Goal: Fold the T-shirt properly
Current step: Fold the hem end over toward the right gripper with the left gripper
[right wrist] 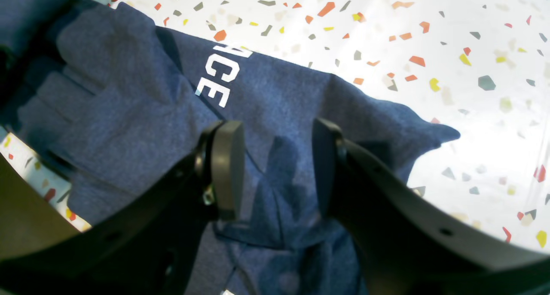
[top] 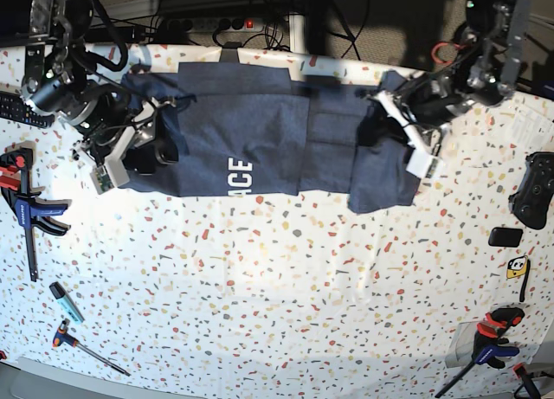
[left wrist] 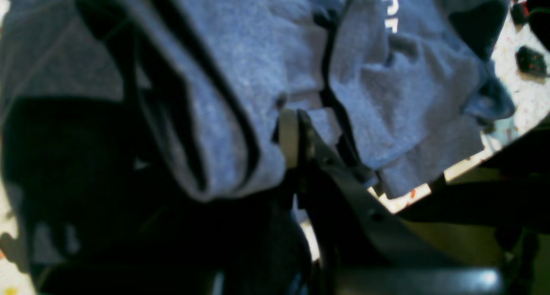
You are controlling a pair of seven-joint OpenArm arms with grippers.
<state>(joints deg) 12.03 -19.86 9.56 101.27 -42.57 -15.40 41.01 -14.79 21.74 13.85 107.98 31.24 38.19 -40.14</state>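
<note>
— So where did the large slate-blue heathered cotton T-shirt [top: 260, 139] lie?

— It was spread across the far half of the white speckled terrazzo table [top: 286, 286], partly folded into a broad band, with white block letters reading "ACE" facing up near its near edge. One end hung bunched and lifted off the surface.

— Which end?

— The end on the base view's right. The left gripper [left wrist: 296, 127] had its black fingers pinched together on a fold of that cloth, and thick folds draped over and around it in the left wrist view.

— And the other arm?

— The right gripper [right wrist: 275, 166] stood at the opposite end of the shirt with its two black jaws well apart. The blue fabric lay on the table well below them, and the pads were not pressing it, as far as I could see; neither touched the cloth.

— Anything else on the table?

— A blue and orange bar clamp [top: 26, 209] near the left edge, a teal marker [top: 66, 301], and a black game controller [top: 534, 189] on the right, all well apart from the shirt.
</note>
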